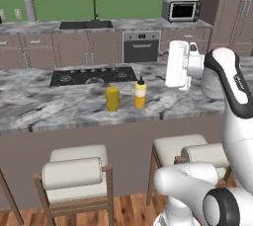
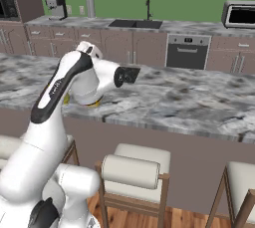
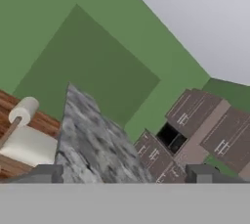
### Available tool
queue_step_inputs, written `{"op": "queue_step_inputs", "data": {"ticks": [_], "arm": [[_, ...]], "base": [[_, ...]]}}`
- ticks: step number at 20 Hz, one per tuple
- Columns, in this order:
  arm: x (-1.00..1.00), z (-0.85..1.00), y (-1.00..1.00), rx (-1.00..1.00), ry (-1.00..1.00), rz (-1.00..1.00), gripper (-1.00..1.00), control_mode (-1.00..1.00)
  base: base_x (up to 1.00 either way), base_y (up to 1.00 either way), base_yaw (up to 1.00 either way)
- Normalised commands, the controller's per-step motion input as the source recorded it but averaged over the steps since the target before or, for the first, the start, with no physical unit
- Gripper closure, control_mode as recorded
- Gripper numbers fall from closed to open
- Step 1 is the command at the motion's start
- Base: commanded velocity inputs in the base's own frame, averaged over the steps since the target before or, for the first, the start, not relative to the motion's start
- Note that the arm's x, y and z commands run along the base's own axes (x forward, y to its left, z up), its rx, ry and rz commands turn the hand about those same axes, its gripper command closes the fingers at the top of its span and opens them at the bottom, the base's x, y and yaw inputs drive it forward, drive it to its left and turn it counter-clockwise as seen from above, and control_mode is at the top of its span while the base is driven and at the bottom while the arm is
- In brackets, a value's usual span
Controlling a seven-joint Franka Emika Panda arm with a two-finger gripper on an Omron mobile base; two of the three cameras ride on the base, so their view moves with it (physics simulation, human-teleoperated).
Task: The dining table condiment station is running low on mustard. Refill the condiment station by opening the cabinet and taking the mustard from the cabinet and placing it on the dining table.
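Mustard (image 1: 140, 94) is upright on the table (image 1: 44, 102), centre of the left base frame, just beside the stout yellow cylinder (image 1: 112, 99) on its left, the two apart and not touching. Both sit in front of the cooktop (image 1: 93, 75), clear of the burners and near the stool-side edge, which reads as the condiment spot, so I'd judge the placement done.

Gripper (image 3: 126, 174) is spread wide with nothing between the tips, bottom of the hand frame. The hand is pulled off to the right of the bottle and tilted up: its camera looks along the marble toward the green wall and brown cabinets at lower right, not at the bottle. That fits a release-and-clear pose.

Stool (image 1: 75, 178) below the table edge is untouched. Nothing crowds the bottle; main risk would be the arm clipping it on retreat.
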Motion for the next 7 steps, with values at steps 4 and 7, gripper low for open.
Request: {"op": "queue_step_inputs", "data": {"ticks": [4, 7], "arm": [[-0.35, 0.13, 0.38, -0.14, 0.19, -0.10, -1.00, -1.00], [-0.15, 0.00, 0.29, -0.17, 0.16, -0.03, -1.00, -1.00]], "base": [[0.00, 0.00, 0.00], [0.00, 0.00, 0.00]]}}
